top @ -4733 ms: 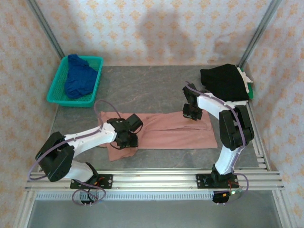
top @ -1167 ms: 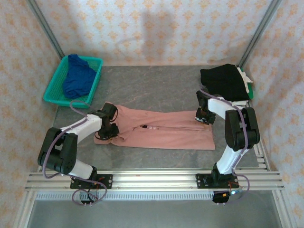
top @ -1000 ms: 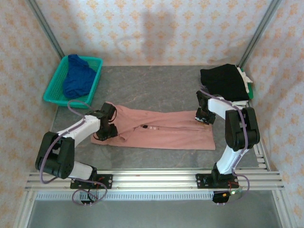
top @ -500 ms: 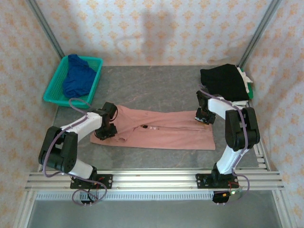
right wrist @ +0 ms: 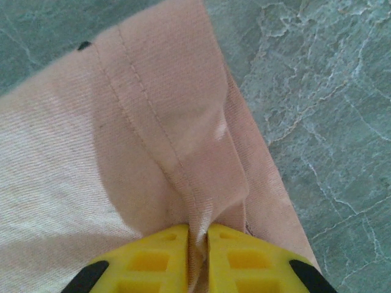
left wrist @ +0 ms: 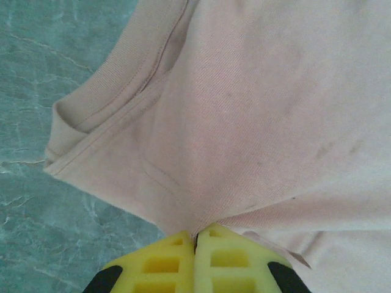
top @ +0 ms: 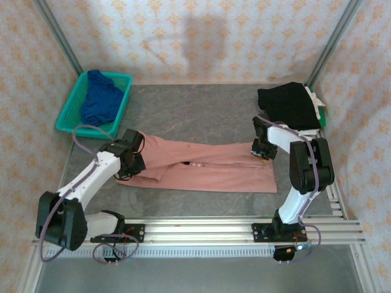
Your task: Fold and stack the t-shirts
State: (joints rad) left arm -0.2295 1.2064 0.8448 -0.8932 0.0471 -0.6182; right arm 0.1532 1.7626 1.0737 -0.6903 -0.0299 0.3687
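Pinching dusty-pink t-shirt, soft fine-weave cloth folded into long strip on marbled grey worktop, with left end effector clamped shut on left edge and right end effector clamped on stitched hem. Royal-blue t-shirt crumpled in teal mesh basket.

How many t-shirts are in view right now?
3: the pink t-shirt mid-table, the blue t-shirt in the teal basket, the black t-shirt far right; more may lie beneath it.

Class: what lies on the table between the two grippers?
The dusty-pink t-shirt, seen from the top external view, spanning from left gripper to right gripper.
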